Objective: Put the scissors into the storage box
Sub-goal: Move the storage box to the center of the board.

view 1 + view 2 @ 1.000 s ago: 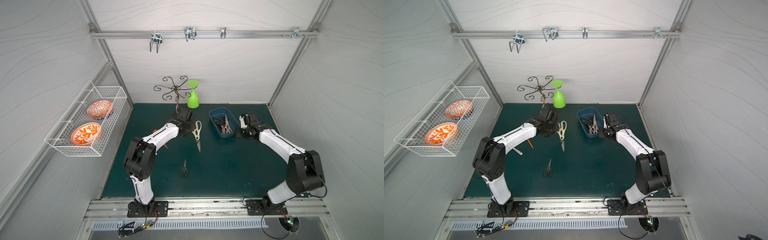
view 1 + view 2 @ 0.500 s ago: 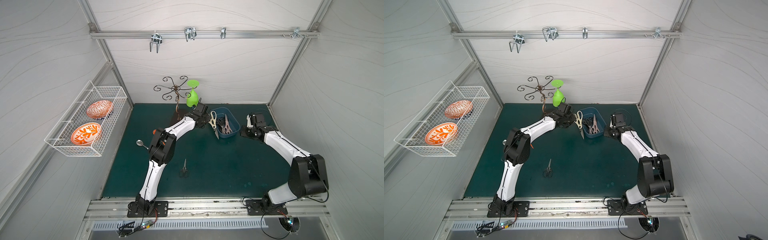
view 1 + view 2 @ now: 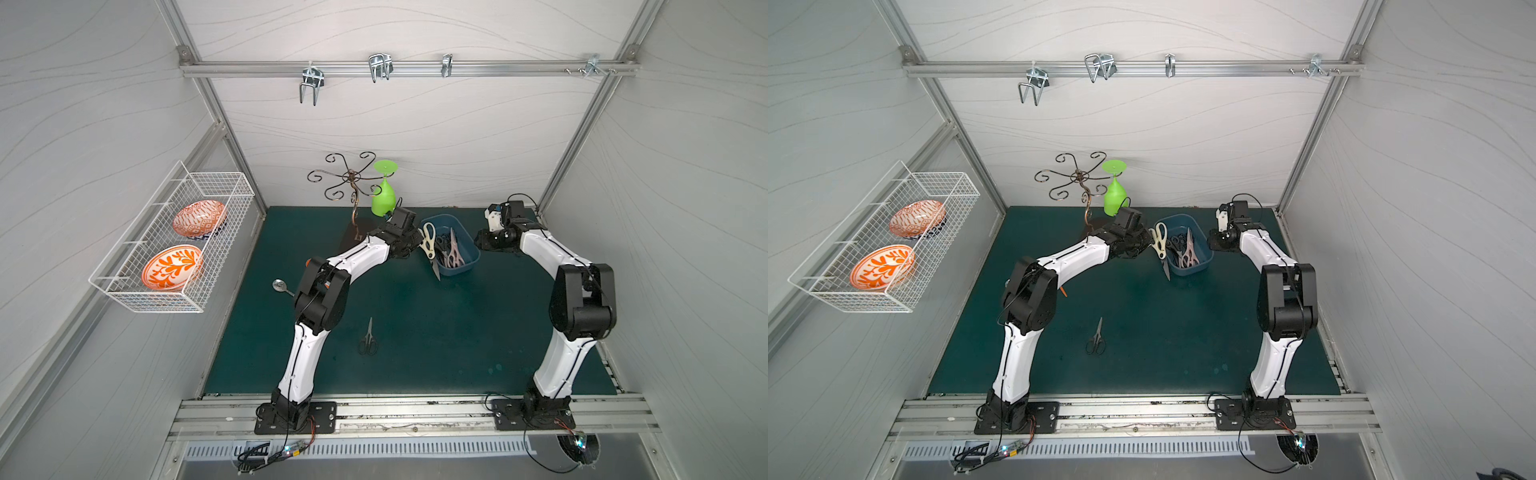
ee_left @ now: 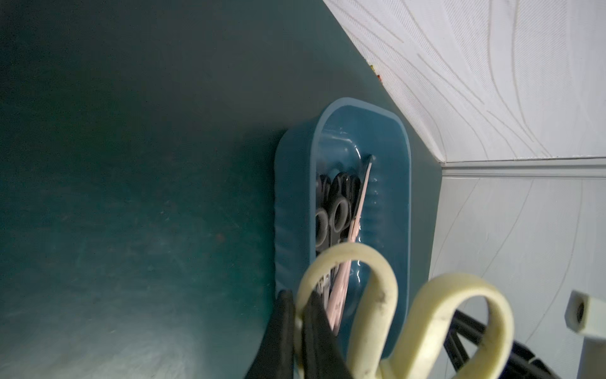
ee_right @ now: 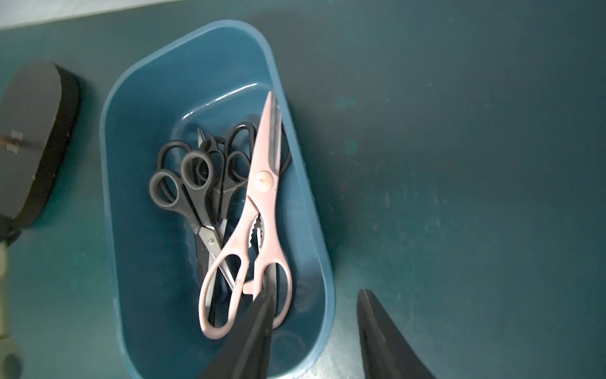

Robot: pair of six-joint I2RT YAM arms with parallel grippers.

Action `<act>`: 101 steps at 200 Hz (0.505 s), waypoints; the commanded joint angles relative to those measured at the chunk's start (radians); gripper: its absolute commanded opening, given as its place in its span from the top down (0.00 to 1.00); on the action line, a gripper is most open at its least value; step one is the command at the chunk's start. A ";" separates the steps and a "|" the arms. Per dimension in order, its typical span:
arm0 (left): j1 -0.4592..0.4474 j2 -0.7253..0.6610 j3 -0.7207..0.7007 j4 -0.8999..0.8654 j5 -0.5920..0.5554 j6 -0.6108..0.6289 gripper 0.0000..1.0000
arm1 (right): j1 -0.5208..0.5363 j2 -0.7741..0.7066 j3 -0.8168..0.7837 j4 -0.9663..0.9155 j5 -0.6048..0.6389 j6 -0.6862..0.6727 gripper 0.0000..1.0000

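Note:
My left gripper (image 4: 296, 295) is shut on one handle loop of the cream-white scissors (image 4: 387, 295). In both top views these shears (image 3: 428, 243) (image 3: 1158, 243) hang over the left rim of the blue storage box (image 3: 467, 266) (image 3: 1202, 266), blade tip past its front corner. Inside the box (image 5: 108, 164) lie pink-handled shears (image 5: 265, 183) and several black-handled pairs (image 5: 193, 183). A black pair (image 3: 368, 338) lies alone on the mat. My right gripper (image 5: 315, 292) is open astride the box's right wall, one finger over the pink handle, one outside.
A metal spoon (image 3: 280, 286) lies left of the left arm. A curly metal stand (image 3: 353, 183) with an upturned green glass (image 3: 384, 195) stands behind the left gripper; its dark base (image 5: 32, 131) sits beside the box. A white wire basket (image 3: 174, 237) with two bowls hangs on the left wall.
My left arm has carried the cream-white shears from the mat's middle back and right to the box's left rim. My right gripper has drawn back along the box's right side and opened a little wider.

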 commanded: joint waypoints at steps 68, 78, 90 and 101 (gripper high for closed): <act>0.036 -0.070 -0.010 0.077 0.066 0.030 1.00 | 0.000 0.114 0.090 -0.088 -0.011 -0.137 0.56; 0.038 -0.071 -0.012 0.076 0.067 0.033 1.00 | -0.001 0.122 0.097 -0.086 -0.017 -0.137 0.58; 0.041 -0.073 -0.016 0.076 0.068 0.035 1.00 | 0.002 0.129 0.097 -0.081 -0.029 -0.133 0.61; 0.044 -0.074 -0.017 0.072 0.069 0.033 1.00 | 0.007 0.138 0.101 -0.082 -0.016 -0.136 0.64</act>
